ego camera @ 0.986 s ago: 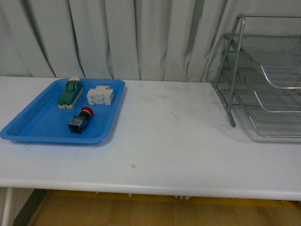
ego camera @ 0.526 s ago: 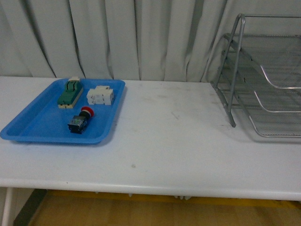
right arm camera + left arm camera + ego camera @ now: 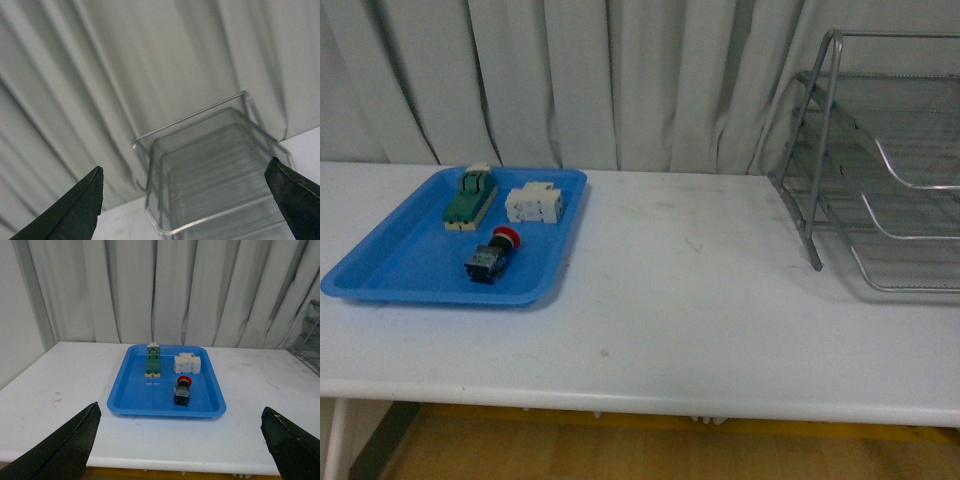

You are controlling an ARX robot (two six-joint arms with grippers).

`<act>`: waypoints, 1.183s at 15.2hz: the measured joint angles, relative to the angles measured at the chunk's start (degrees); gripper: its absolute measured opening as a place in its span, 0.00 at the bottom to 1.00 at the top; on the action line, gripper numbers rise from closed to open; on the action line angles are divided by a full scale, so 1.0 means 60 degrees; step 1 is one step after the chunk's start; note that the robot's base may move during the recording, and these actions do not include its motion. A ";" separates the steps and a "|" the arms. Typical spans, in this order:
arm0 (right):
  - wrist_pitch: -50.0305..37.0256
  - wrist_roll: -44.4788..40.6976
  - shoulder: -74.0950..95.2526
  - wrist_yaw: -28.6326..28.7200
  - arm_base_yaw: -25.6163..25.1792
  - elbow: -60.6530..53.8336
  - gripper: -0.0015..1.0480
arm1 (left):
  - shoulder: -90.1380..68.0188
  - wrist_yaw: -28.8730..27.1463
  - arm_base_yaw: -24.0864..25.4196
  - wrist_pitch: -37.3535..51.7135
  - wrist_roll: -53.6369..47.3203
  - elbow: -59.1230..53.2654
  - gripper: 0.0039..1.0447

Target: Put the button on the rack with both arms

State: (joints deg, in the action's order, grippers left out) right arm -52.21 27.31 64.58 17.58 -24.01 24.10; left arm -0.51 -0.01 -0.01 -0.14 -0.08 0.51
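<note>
The button (image 3: 492, 255) lies on its side in a blue tray (image 3: 390, 270) at the table's left, its red cap toward the back; the left wrist view shows the button (image 3: 182, 390) too. The silver wire rack (image 3: 880, 170) stands at the right end of the table. No arm shows in the front view. My left gripper (image 3: 182, 445) is open, well back from the tray, higher than the table top. Open as well, my right gripper (image 3: 185, 205) faces the rack (image 3: 215, 165) from a distance, nothing between its fingers.
In the blue tray (image 3: 135, 395) also lie a green-and-cream flat switch (image 3: 468, 197) and a white block switch (image 3: 534, 204). Grey curtains (image 3: 620, 80) hang behind the white table (image 3: 700, 300). The table's front edge runs near the bottom of the front view.
</note>
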 joint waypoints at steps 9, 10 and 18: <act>-0.2925 0.7322 0.7570 0.1384 -0.1898 0.2470 0.94 | 0.0000 0.0000 0.0000 -0.0004 0.0000 0.0000 0.94; -0.3195 0.7501 0.7843 0.1410 -0.1741 0.2561 0.94 | 0.0000 0.0000 0.0000 -0.0004 0.0000 0.0000 0.94; -0.3566 0.8320 0.9883 0.1621 -0.0929 0.3038 0.94 | 0.0000 0.0000 0.0000 -0.0004 0.0000 0.0000 0.94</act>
State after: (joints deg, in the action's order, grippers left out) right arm -73.60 77.23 123.87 27.31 -29.58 42.33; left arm -0.51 -0.01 -0.01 -0.16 -0.08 0.51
